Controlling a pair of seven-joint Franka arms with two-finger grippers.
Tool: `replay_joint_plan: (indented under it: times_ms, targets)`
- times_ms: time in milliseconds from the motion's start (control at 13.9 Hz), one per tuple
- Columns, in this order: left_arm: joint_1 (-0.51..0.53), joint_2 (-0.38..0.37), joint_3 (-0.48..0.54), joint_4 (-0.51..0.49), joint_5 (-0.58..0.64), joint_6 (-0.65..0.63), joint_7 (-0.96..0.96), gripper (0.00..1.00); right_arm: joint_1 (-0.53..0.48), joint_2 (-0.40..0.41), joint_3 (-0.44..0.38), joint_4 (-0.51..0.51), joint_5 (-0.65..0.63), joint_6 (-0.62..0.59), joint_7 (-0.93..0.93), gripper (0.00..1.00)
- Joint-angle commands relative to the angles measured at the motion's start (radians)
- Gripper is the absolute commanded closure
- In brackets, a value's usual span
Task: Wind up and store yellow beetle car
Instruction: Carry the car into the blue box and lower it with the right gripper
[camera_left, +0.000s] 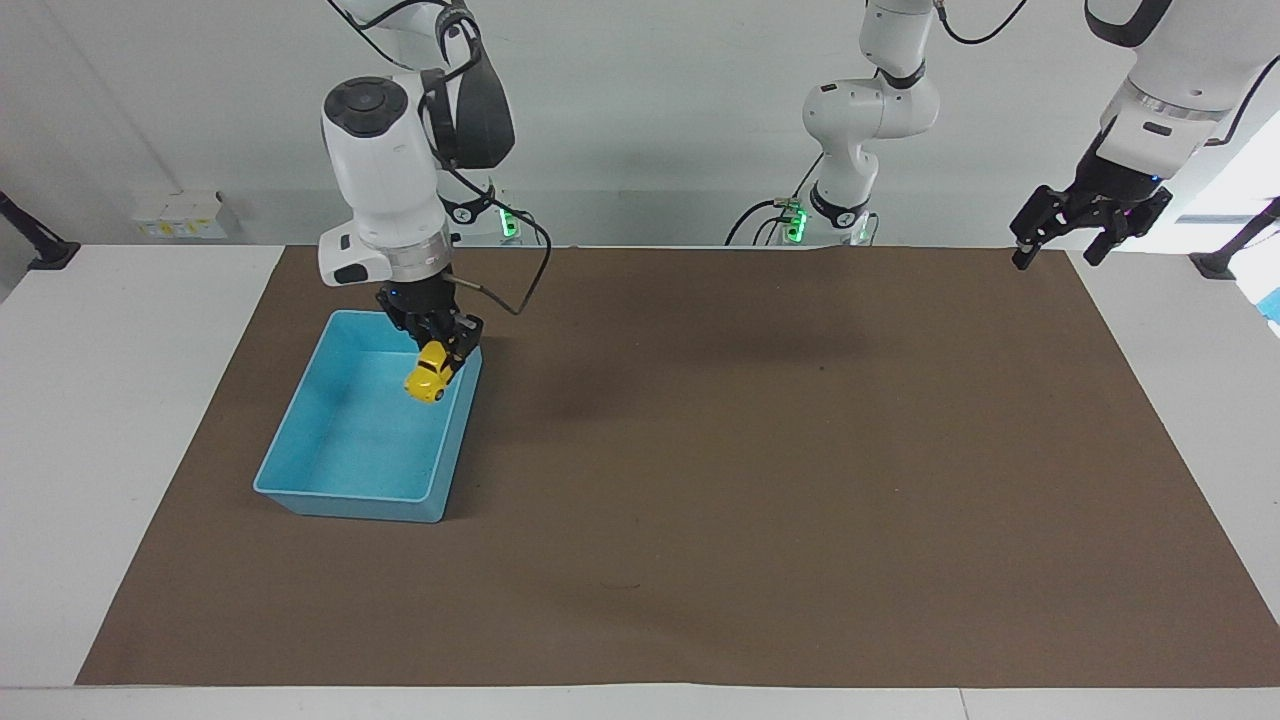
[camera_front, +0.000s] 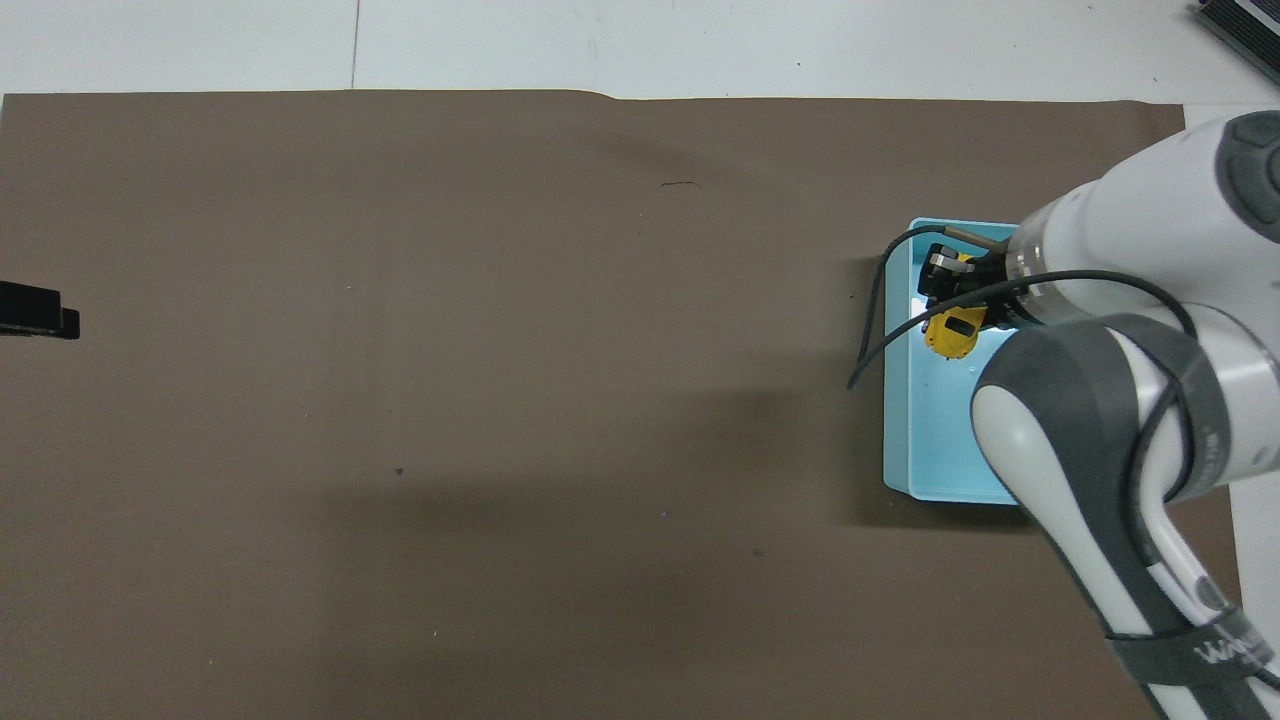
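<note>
The yellow beetle car (camera_left: 430, 371) (camera_front: 952, 331) hangs tilted in the air, and my right gripper (camera_left: 440, 347) (camera_front: 950, 300) is shut on it. Car and gripper are over the inside of the light-blue bin (camera_left: 300, 440) (camera_front: 898, 400), close above the bin's long wall that faces the middle of the mat. My left gripper (camera_left: 1060, 250) is open and holds nothing; it waits high over the mat's corner at the left arm's end, and just its dark tip (camera_front: 38, 310) shows in the overhead view.
The brown mat (camera_left: 760, 460) covers most of the white table (camera_left: 120, 400). The bin sits on the mat toward the right arm's end. My right arm's forearm (camera_front: 1100, 440) hides much of the bin from above.
</note>
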Motion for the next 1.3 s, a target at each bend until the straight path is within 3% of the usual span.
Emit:
replay_joint_plan:
  times_ms: [0,505,794,1083,1227]
  targets:
    - [0.003,-0.018,0.0,-0.01,-0.012,-0.013,0.012,0.0,-0.08,-0.045,0.017,-0.056,0.042,-0.001,-0.222,1.0]
    - [-0.003,-0.012,-0.021,-0.009,-0.009,0.012,0.0,0.0,-0.166,-0.134,0.014,-0.226,0.038,0.122,-0.537,1.0]
    - [-0.013,0.019,-0.024,-0.004,-0.012,-0.017,-0.036,0.0,-0.202,-0.173,0.013,-0.428,0.032,0.373,-0.598,1.0]
    - [-0.013,0.014,-0.024,-0.012,-0.012,-0.016,-0.049,0.0,-0.229,-0.171,0.013,-0.562,0.032,0.562,-0.641,1.0]
    - [-0.006,0.007,-0.023,-0.01,-0.012,-0.016,-0.047,0.0,-0.231,-0.171,0.013,-0.594,0.032,0.596,-0.642,1.0]
